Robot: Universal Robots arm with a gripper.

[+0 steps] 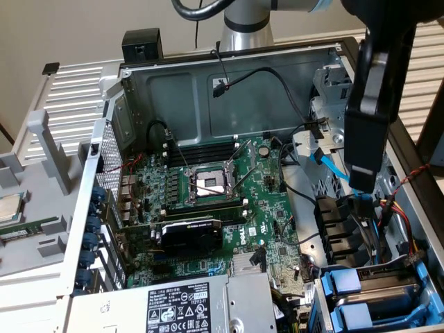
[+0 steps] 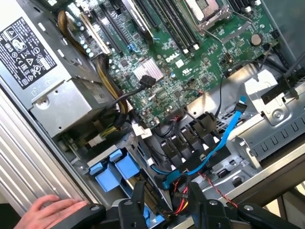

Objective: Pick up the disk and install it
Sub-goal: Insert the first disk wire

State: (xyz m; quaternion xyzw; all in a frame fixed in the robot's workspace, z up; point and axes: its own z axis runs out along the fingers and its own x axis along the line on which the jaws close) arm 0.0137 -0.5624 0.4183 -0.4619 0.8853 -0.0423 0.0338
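Open computer case, end effector half-spread and empty, hand partly cropped.

Plain beige wall behind, soft even light

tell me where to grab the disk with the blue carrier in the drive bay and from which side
Take the disk by its blue carrier end, coming in through the open side of the case. That blue end seems the only part standing free; the rest sits sunk in the drive bay, so a grip on its flanks looks blocked.
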